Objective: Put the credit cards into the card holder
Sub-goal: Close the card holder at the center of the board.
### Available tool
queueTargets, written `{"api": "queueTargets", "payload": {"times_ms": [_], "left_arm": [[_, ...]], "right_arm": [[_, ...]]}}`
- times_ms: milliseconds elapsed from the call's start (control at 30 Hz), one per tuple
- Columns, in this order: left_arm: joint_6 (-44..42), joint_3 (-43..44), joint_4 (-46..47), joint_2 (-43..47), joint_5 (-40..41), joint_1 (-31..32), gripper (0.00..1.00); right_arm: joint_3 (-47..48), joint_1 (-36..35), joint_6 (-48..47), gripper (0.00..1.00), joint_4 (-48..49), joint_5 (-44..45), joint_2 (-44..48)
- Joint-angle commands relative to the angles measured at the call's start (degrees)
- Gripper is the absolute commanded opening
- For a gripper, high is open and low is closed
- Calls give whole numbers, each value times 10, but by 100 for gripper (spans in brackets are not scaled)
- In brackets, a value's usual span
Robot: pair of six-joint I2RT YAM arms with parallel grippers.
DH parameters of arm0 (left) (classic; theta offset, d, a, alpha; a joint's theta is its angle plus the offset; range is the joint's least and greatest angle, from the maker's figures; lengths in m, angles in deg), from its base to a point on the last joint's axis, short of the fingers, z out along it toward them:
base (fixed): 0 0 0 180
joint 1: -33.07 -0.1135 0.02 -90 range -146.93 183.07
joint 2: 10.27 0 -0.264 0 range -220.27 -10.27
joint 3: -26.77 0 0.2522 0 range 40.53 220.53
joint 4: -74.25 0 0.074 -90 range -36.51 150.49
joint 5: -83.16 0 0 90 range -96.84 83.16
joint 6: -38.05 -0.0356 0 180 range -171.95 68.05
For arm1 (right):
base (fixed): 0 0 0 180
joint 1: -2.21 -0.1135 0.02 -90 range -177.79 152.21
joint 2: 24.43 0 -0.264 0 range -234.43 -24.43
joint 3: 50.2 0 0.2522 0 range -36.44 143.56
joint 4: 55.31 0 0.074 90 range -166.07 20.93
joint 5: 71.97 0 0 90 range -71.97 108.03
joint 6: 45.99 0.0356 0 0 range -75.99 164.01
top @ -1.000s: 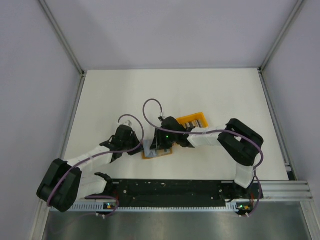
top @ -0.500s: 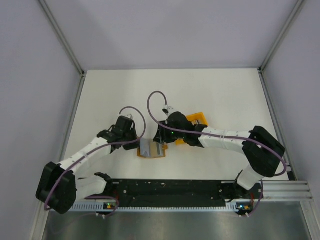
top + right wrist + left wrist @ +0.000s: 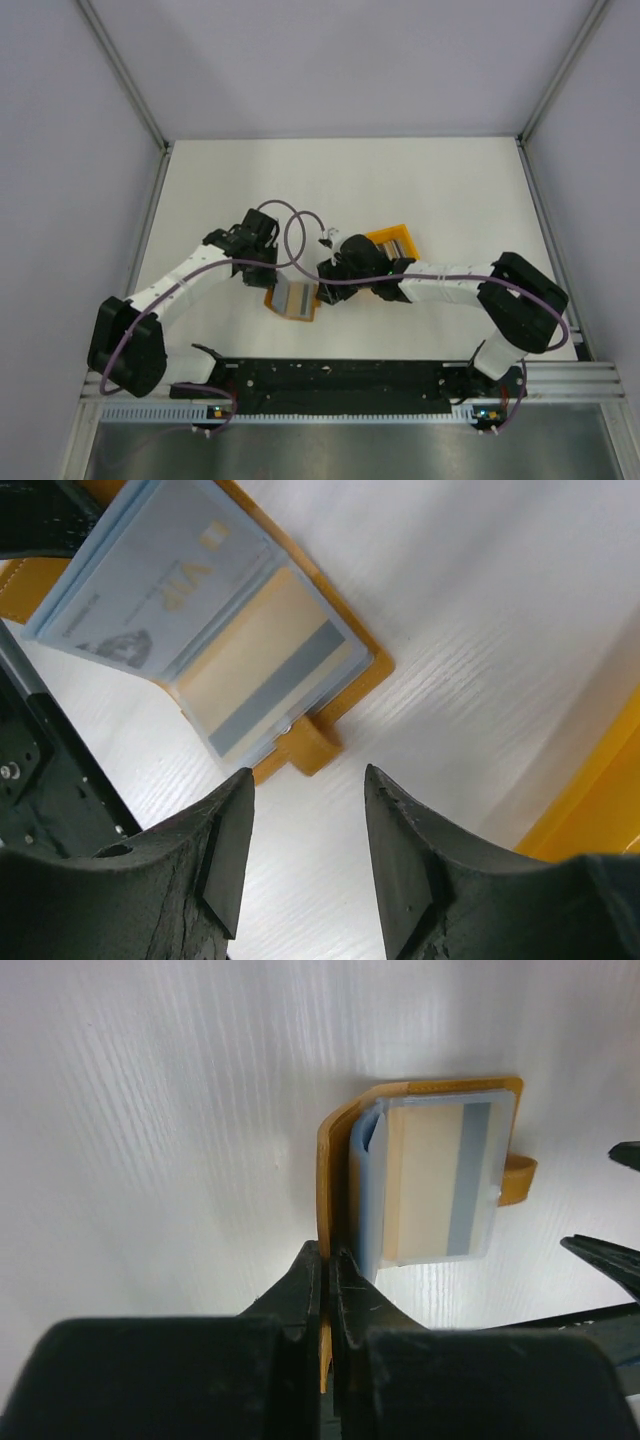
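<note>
The mustard-orange card holder (image 3: 293, 300) lies open on the white table, its clear sleeves up. One sleeve holds a cream card with a grey stripe (image 3: 440, 1175), another a printed card (image 3: 150, 580). My left gripper (image 3: 330, 1252) is shut on the holder's orange cover edge (image 3: 338, 1130). My right gripper (image 3: 305, 780) is open and empty just right of the holder, above its clasp tab (image 3: 315, 745). In the top view the left gripper (image 3: 268, 278) and the right gripper (image 3: 322, 272) flank the holder. More credit cards (image 3: 395, 243) stand as a striped row in the orange bin.
The bright orange bin (image 3: 378, 238) sits just behind the right wrist; its edge shows in the right wrist view (image 3: 600, 800). The black base rail (image 3: 340, 375) runs along the near edge. Frame posts and grey walls bound the table.
The holder has shifted left with my left gripper on its edge. My right gripper has drawn back from over the holder to its right side.
</note>
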Motion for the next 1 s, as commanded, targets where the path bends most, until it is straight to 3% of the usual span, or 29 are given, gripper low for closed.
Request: {"api": "queueTargets", "payload": {"times_ms": [0,100,367,533,967], "left_arm": [[-20,26,-21,-36,-10,6,0],[-19,34,-21,-55,0,10,0],[-20,45,-22,-72,42,9,0],[-18,41,-15,-74,42,10,0],[-22,31,-3,-74,36,10,0]], "right_arm": [[-36,3,-109,48,127,-21,-3],[-73,3,-161,49,227,-45,-5],[-131,-3,-233,49,344,-121,-22],[-124,-19,-269,49,317,-115,-35],[-103,-64,-341,49,353,-42,-88]]}}
